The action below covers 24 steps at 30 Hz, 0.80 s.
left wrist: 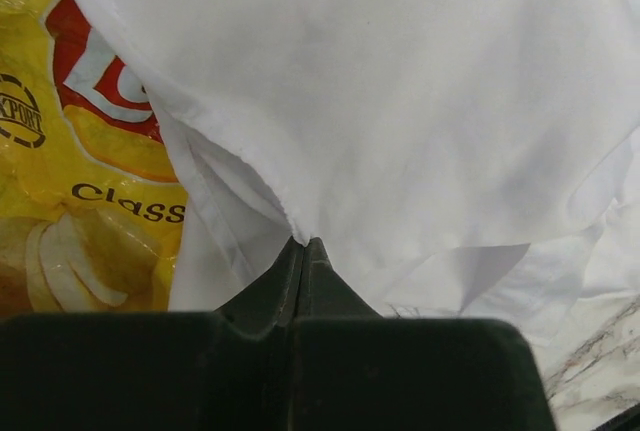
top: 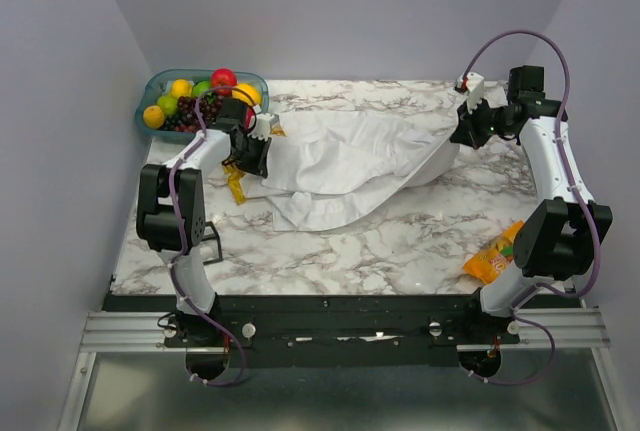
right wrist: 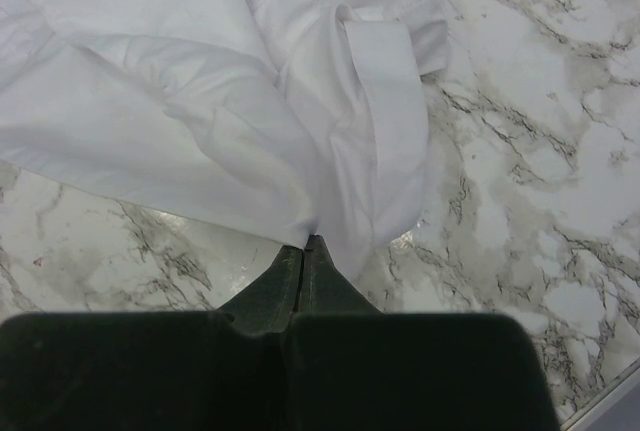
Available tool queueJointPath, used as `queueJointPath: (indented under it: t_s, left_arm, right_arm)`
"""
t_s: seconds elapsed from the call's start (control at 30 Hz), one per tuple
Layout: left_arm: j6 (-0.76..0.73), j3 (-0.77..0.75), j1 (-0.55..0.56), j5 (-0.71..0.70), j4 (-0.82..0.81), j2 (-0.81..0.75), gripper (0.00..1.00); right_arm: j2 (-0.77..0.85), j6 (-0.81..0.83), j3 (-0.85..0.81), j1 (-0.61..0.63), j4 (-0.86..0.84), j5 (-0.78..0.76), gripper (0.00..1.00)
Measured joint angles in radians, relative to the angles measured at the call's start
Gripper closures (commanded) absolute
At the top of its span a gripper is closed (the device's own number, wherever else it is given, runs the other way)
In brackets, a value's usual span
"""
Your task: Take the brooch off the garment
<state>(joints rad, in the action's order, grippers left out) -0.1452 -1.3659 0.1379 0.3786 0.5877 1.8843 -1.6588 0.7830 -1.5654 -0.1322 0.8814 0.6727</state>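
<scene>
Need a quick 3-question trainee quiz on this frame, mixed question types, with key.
1. Multiple choice: the left gripper is shut on A) the yellow chip bag, B) the garment, C) nothing.
2. True or false: the right gripper hangs open, holding nothing.
3. Fill in: the snack packet lying by the right arm's base is coloured ____.

Key: 1 B. 2 False: its fingers are closed on a fold of the garment. 3 orange.
</scene>
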Motion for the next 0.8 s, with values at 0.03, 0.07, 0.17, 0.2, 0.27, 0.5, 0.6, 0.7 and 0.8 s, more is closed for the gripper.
queueJointPath:
  t_s: [0.03, 0.07, 0.17, 0.2, 0.27, 0.5, 0.6, 0.7, 0.8]
  left_arm:
    - [-0.002, 0.0, 0.0, 0.01, 0.013, -0.007, 1.0]
    - [-0.004, -0.001, -0.001, 0.024, 0.028, -0.014, 1.0]
    - [-0.009, -0.014, -0.015, 0.079, 0.071, -0.063, 1.0]
    - [-0.01, -0.022, -0.021, 0.094, 0.077, -0.083, 1.0]
    - [-0.011, -0.102, -0.054, 0.163, 0.089, -0.203, 1.0]
    - [0.013, -0.417, -0.069, 0.212, 0.088, -0.26, 1.0]
    - [0.009, -0.499, -0.067, 0.225, 0.093, -0.296, 1.0]
    - [0.008, -0.527, -0.067, 0.247, 0.095, -0.362, 1.0]
    - [0.022, -0.509, -0.067, 0.269, 0.072, -0.453, 1.0]
  right_arm:
    - [0.0, -0.006, 0.0, 0.0, -0.001, -0.005, 0.99]
    - [0.0, -0.012, 0.0, 0.0, -0.002, -0.012, 0.99]
    - [0.0, -0.041, -0.012, 0.0, -0.011, -0.048, 0.99]
    - [-0.001, -0.05, -0.023, 0.0, -0.016, -0.06, 0.99]
    - [-0.011, -0.101, -0.12, -0.006, -0.06, -0.09, 0.99]
    - [-0.001, -0.185, -0.238, -0.06, -0.258, -0.092, 0.99]
    - [0.054, -0.18, -0.223, -0.07, -0.334, -0.083, 0.99]
    - [0.168, -0.166, -0.144, -0.07, -0.386, -0.079, 0.99]
    - [0.328, -0.146, -0.053, -0.067, -0.4, -0.077, 0.99]
